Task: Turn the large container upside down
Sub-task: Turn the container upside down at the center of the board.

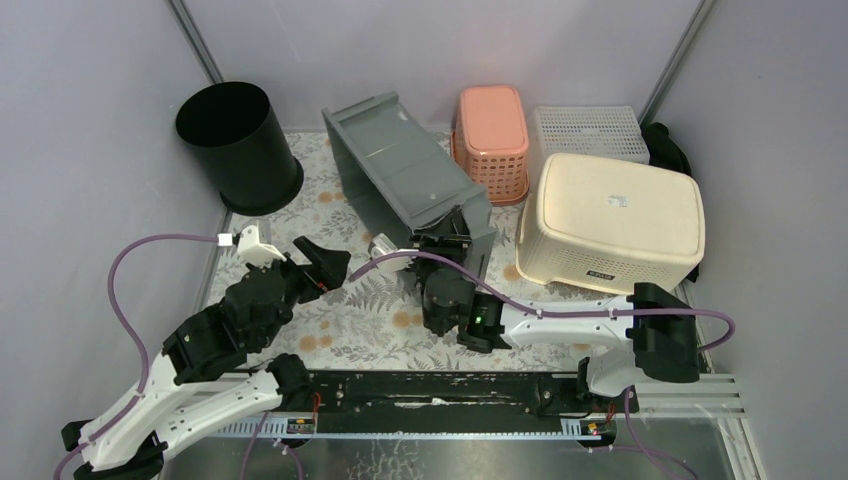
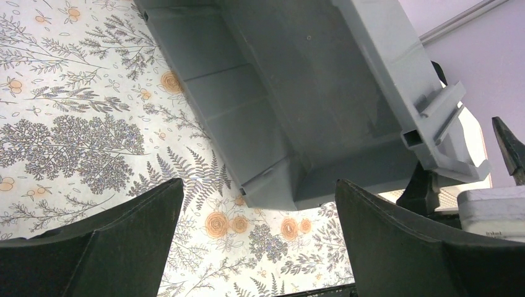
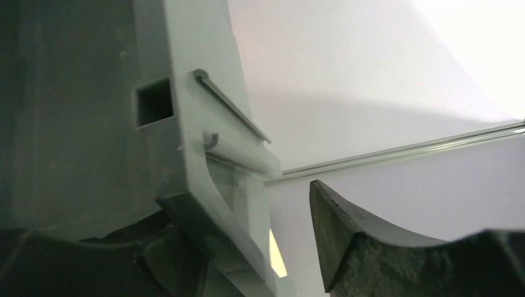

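While right gripper (image 1: 447,238) straddles it, container (image 1: 400,168) tilted

This is a robotics lab test cell. Plain lavender walls (image 1: 90,130) box in the table (image 1: 350,335) on three sides, joined by bare metal struts (image 1: 195,40) in the upper corners of the overhead view. Robot arms (image 1: 200,370) trailing purple cables (image 1: 180,238) are bolted to a black rail (image 1: 440,385) along the bottom edge. On the floral-covered table stand assorted plastic bins: a black bucket (image 1: 235,120), a grey container (image 1: 400,170), a pink basket (image 1: 492,125) and a cream tub (image 1: 620,215).
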Motion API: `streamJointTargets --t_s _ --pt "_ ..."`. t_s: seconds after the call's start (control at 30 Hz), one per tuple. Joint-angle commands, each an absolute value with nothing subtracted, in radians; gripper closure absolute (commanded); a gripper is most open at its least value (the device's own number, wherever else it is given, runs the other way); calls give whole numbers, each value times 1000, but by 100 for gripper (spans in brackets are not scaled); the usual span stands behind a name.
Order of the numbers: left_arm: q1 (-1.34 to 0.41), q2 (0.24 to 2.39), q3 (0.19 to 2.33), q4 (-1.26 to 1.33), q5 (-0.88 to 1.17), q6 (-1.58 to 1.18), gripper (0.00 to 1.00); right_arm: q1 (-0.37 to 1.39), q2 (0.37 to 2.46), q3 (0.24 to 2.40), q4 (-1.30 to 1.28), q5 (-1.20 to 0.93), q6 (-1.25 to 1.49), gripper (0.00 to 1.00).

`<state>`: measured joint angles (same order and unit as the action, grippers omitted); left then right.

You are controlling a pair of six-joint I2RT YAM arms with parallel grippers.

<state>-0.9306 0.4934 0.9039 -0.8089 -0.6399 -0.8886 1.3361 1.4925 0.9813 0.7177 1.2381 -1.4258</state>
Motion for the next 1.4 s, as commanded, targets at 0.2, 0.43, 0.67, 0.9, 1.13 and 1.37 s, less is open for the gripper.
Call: streamJointTargets --t_s 0.2,0.43,0.67,0.9,1.13,1.37 --pt "-936 483 922 -816 -681 -900 0 1387 1419 1225 122 1131 -836 22" --pt "-936 496 932 -815 -683 -899 0 1390 1431 1384 -246 883 -494 17" --pt "-937 509 938 -810 -679 -897 0 1390 1434 1425 -367 649 -388 14" --pt "-936 526 951 -806 -673 -892 0 1390 1408 1442 -384 558 -344 13" --pt "-937 577 970 -802 -653 -884 0 1390 1261 1438 -320 377 -272 7" --pt "-936 645 983 -746 -620 -864 0 1387 1179 1425 -301 366 -200 2"
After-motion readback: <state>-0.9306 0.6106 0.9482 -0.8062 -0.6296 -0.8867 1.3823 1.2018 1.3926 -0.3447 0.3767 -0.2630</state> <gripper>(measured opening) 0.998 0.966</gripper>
